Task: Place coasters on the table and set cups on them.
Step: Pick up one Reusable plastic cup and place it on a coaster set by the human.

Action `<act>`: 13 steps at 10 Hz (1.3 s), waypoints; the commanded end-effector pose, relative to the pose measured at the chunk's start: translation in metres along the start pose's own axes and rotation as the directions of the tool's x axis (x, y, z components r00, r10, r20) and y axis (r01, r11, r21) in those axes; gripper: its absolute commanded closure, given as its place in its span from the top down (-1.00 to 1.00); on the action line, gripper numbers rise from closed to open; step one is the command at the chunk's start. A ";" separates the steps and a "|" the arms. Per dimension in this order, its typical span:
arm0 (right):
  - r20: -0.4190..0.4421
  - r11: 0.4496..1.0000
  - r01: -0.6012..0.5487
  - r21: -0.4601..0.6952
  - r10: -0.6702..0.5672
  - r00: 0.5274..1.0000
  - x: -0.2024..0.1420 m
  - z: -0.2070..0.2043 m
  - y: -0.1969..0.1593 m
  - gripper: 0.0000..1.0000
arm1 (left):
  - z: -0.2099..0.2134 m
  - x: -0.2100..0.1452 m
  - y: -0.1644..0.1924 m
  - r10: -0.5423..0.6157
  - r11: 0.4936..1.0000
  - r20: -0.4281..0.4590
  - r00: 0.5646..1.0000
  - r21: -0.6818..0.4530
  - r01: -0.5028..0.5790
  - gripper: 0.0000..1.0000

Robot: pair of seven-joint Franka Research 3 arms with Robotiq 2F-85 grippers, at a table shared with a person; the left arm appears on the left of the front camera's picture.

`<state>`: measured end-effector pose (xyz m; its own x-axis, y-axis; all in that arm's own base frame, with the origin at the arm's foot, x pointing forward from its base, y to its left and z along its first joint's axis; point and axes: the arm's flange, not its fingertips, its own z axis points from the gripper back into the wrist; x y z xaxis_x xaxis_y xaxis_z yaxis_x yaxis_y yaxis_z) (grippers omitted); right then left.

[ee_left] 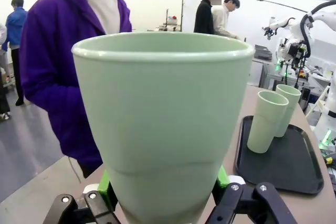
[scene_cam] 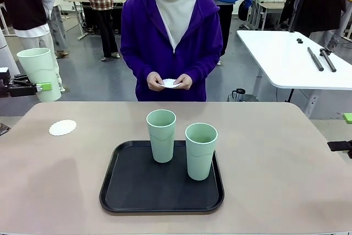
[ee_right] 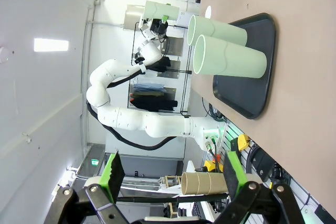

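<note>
My left gripper (scene_cam: 39, 87) is shut on a mint-green cup (scene_cam: 38, 72) and holds it upright in the air beyond the table's far left corner. From the left wrist, this cup (ee_left: 163, 124) sits between the green pads (ee_left: 105, 186). One white lacy coaster (scene_cam: 62, 127) lies on the tan table (scene_cam: 275, 158) at the far left, below and to the right of the held cup. Two more cups (scene_cam: 161, 135) (scene_cam: 201, 149) stand on the black tray (scene_cam: 110, 191). The person's hands hold another coaster (scene_cam: 170, 83). My right gripper (ee_right: 173, 174) is open and holds nothing, off the table's right side.
The person in a purple jacket stands at the far edge, just behind the tray. A white table (scene_cam: 286, 59) with dark tools stands behind on the right. Bare tabletop lies left and right of the tray.
</note>
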<state>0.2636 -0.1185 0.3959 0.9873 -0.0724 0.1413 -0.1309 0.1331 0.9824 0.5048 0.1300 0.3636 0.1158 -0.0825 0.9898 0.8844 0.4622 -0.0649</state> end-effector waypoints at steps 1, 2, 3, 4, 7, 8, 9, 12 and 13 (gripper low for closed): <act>0.007 1.000 -0.004 0.012 0.004 1.000 0.001 0.000 0.002 1.00 | 0.006 0.008 0.001 -0.021 0.999 -0.014 1.000 0.039 0.022 0.67; 0.007 1.000 -0.004 0.012 0.004 1.000 0.001 0.000 0.002 1.00 | 0.005 0.008 0.000 -0.029 0.999 -0.012 0.999 0.040 0.030 0.67; 0.007 1.000 -0.004 0.012 0.004 1.000 0.001 0.000 0.002 1.00 | 0.004 0.000 0.002 -0.004 1.000 -0.011 1.000 0.019 0.004 0.67; 0.007 1.000 -0.004 0.012 0.004 1.000 0.001 0.000 0.002 1.00 | 0.004 0.000 0.002 -0.004 1.000 -0.011 1.000 0.019 0.004 0.67; 0.007 1.000 -0.004 0.012 0.004 1.000 0.001 0.000 0.002 1.00 | 0.004 0.000 0.002 -0.004 1.000 -0.011 1.000 0.019 0.004 0.67; 0.007 1.000 -0.004 0.012 0.004 1.000 0.001 0.000 0.002 1.00 | 0.004 0.000 0.002 -0.004 1.000 -0.011 1.000 0.019 0.004 0.67; 0.007 1.000 -0.004 0.012 0.004 1.000 0.001 0.000 0.002 1.00 | 0.004 0.000 0.002 -0.004 1.000 -0.011 1.000 0.019 0.004 0.67; 0.007 1.000 -0.004 0.012 0.004 1.000 0.001 0.000 0.002 1.00 | 0.002 -0.029 0.016 -0.047 0.997 0.011 0.999 -0.058 0.048 0.68; 0.007 1.000 -0.004 0.012 0.004 1.000 0.001 0.000 0.002 1.00 | 0.002 -0.031 0.021 -0.050 0.995 0.045 0.998 -0.085 0.054 0.68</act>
<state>0.2636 -0.1186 0.3959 0.9873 -0.0725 0.1413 -0.1309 0.1331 0.9824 0.5103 0.1326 0.3333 0.0939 -0.0882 0.9917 0.9016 0.4301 -0.0472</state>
